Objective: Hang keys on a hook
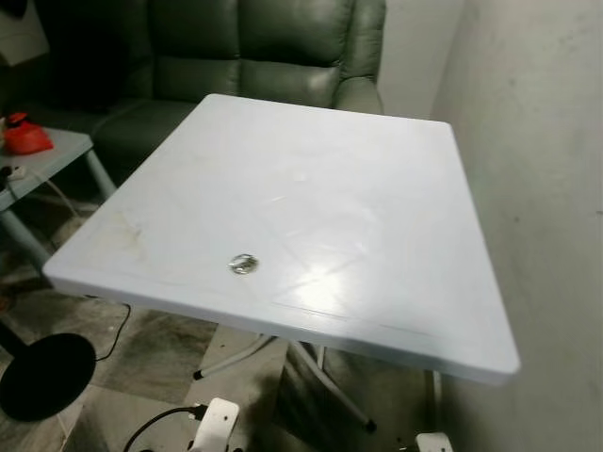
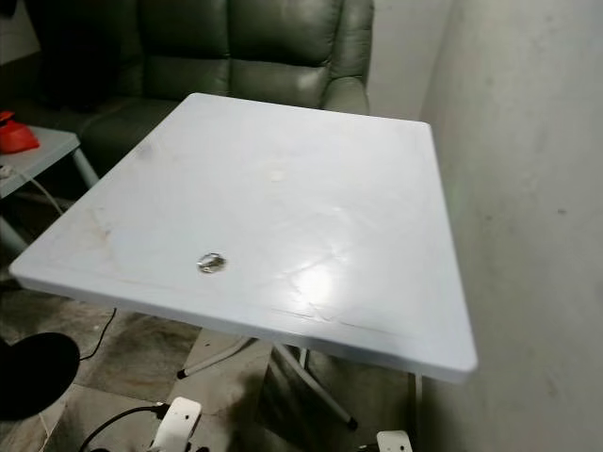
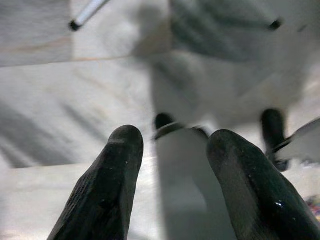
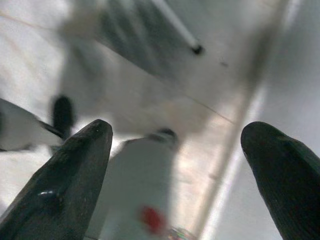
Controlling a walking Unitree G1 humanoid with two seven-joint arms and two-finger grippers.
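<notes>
Small shiny object [image 1: 243, 265] on table [image 1: 377, 217], perhaps keys, too small to tell

readable text: none | labels, brands, numbers, signs: none legible in any view | white table [image 1: 377, 188]: no print to be made out on its top | red object [image 1: 24, 137] on the side table: too small and blurred for any lettering | wrist views: blurred, no writing can be made out
</notes>
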